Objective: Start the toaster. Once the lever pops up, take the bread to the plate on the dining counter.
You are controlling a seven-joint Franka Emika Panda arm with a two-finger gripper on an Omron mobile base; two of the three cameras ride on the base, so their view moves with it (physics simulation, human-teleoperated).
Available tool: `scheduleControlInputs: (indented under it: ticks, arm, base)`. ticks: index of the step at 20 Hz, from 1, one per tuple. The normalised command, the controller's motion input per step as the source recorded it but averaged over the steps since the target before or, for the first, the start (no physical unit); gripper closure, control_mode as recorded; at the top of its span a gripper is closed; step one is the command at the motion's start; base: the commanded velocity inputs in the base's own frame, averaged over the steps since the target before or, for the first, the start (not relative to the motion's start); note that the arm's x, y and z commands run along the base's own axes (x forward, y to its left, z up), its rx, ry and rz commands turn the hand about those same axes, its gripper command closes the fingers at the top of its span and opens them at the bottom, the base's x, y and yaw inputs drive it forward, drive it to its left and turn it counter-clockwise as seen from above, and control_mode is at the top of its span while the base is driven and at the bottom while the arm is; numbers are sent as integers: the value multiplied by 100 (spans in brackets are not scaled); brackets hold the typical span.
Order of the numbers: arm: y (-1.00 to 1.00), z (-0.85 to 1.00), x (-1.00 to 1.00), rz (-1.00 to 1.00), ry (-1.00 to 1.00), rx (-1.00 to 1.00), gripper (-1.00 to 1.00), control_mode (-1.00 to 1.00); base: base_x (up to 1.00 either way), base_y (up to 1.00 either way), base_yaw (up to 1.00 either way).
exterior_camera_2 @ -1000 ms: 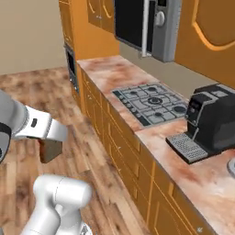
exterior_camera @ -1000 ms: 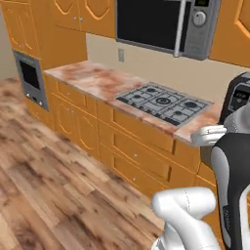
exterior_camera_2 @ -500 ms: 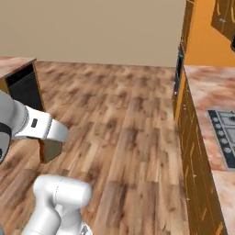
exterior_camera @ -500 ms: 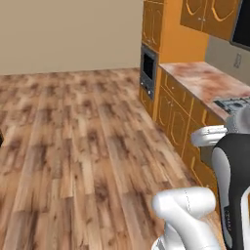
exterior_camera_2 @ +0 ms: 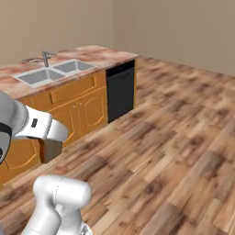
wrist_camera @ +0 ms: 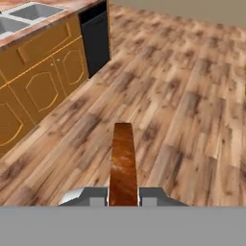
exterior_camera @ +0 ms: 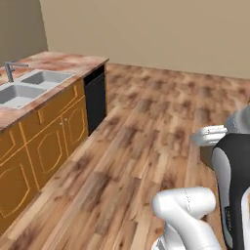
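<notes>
1. My jaws [wrist_camera: 123,199]: pressed onto the bread [wrist_camera: 123,166], which stands edge-on between them, its brown crust toward the hand camera.
2. Bread, location: held in the air above the wooden floor [exterior_camera: 146,127], well apart from the desk [exterior_camera: 73,62]. In the right base view it hangs as a dark square [exterior_camera_2: 51,149] under my hand, in front of the desk's orange doors.
3. Desk: long island with a pink-and-rust marbled top and orange wooden body; it lies to the left in all three views.
4. Sink [exterior_camera: 27,85]: steel, two basins, set into the desk top, with a grey tap [exterior_camera: 10,69] at its far edge.
5. Black panel [exterior_camera_2: 121,89]: fitted in the desk's body at the end farthest from me, beside the orange cabinet doors [exterior_camera_2: 78,112].
6. Floor: brown planks, running from the desk to the plain beige wall [exterior_camera: 161,29].
</notes>
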Motion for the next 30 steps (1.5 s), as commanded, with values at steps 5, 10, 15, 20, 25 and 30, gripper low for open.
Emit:
scheduleControlInputs:
  ticks: [5,10,15,20,25,30]
  arm:
    - [0,0,0,0,0,0,100,100]
    - [0,0,0,0,0,0,100,100]
    - [0,0,0,0,0,0,100,100]
    - [0,0,0,0,0,0,100,100]
    - [0,0,0,0,0,0,100,100]
    - [0,0,0,0,0,0,100,100]
  base:
    - [6,10,81]
    - [10,0,72]
    - [8,3,62]
    - [9,7,54]
    - [10,40,40]
    - [24,59,21]
